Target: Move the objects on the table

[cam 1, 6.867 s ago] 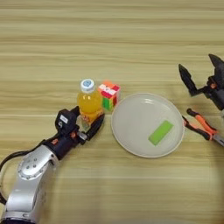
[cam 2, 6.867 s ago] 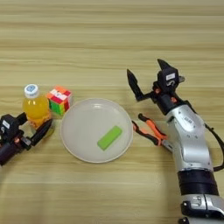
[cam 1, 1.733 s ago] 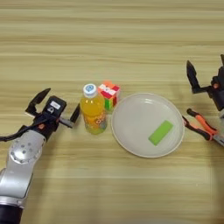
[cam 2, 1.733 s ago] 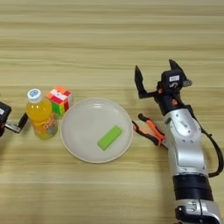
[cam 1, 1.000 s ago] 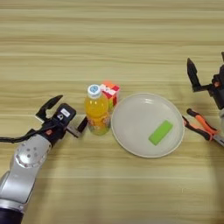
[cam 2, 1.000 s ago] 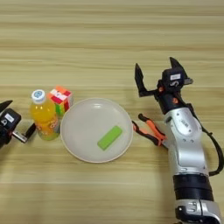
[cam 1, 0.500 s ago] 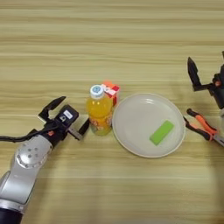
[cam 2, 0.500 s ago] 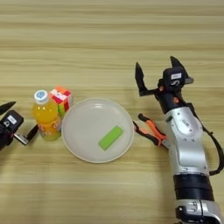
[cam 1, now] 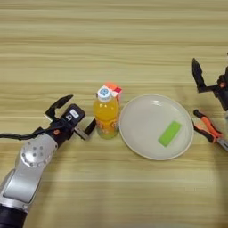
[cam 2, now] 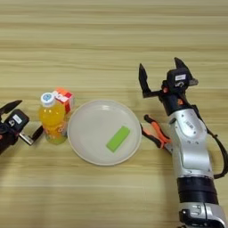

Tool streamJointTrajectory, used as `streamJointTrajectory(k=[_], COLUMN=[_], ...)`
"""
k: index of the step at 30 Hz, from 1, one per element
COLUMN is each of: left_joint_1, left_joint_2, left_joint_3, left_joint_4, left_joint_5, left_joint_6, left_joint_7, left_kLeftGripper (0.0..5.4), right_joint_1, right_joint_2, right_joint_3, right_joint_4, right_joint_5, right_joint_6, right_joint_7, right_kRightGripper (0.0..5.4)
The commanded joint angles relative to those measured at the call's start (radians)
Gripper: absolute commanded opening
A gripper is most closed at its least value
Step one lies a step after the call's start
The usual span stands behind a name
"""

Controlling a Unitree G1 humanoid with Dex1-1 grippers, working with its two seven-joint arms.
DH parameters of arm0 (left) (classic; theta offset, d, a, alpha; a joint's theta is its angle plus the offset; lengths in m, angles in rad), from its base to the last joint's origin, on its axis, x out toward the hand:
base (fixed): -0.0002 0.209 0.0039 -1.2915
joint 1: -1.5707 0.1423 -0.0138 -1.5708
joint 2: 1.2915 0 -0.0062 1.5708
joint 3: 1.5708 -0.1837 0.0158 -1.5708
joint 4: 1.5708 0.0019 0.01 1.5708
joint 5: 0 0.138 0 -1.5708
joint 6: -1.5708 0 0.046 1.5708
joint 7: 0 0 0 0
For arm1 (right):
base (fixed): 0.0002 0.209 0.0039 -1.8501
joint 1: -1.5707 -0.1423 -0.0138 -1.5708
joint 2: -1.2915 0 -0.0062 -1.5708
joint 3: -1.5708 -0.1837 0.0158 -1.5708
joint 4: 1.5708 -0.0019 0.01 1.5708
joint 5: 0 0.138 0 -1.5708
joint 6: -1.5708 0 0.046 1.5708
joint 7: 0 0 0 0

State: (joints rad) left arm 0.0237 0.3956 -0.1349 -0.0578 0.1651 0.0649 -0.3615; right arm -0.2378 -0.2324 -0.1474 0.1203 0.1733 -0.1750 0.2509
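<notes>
The left gripper (cam 1: 73, 116) has its jaws apart, and the small orange-juice bottle with white cap (cam 1: 106, 114) stands upright just outside its lower finger, between the gripper and the round cream plate (cam 1: 142, 138). The bottle looks light, smooth and tippy, so its middle seems the safest grasp. The right gripper (cam 2: 163, 75) waits open above the orange-handled pliers (cam 2: 156, 133).

The left hand (cam 1: 74, 117) no longer holds the juice bottle (cam 1: 106, 116). It lets go, pulls back toward the tabletop's left edge, then comes in again. Its fingers are now spread wide, and the lower one sits just beside the bottle. The bottle stands a bit nearer the plate (cam 1: 133, 133) than at first and hides more of the puzzle cube (cam 1: 114, 90) behind it. The right hand (cam 2: 162, 73) is lifted a little toward the far edge, away from the pliers (cam 2: 156, 133).
</notes>
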Motion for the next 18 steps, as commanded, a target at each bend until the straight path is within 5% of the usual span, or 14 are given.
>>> streamJointTrajectory(k=[1, 18], left_joint_1=[-0.016, -0.029], left_joint_2=[-0.009, -0.019], left_joint_3=[-0.022, -0.034], left_joint_4=[0.004, -0.023], left_joint_5=[-0.001, -0.001], left_joint_6=[-0.007, 0.003], left_joint_7=[-0.015, -0.025], left_kLeftGripper=[5.37, 5.37], right_joint_1=[-0.013, -0.015], right_joint_2=[-0.003, -0.004], right_joint_3=[-0.006, -0.01], right_joint_4=[-0.004, -0.008], right_joint_5=[0.006, 0.006], right_joint_6=[0.01, 0.008], right_joint_7=[0.002, -0.004], right_kRightGripper=[5.4, 5.4])
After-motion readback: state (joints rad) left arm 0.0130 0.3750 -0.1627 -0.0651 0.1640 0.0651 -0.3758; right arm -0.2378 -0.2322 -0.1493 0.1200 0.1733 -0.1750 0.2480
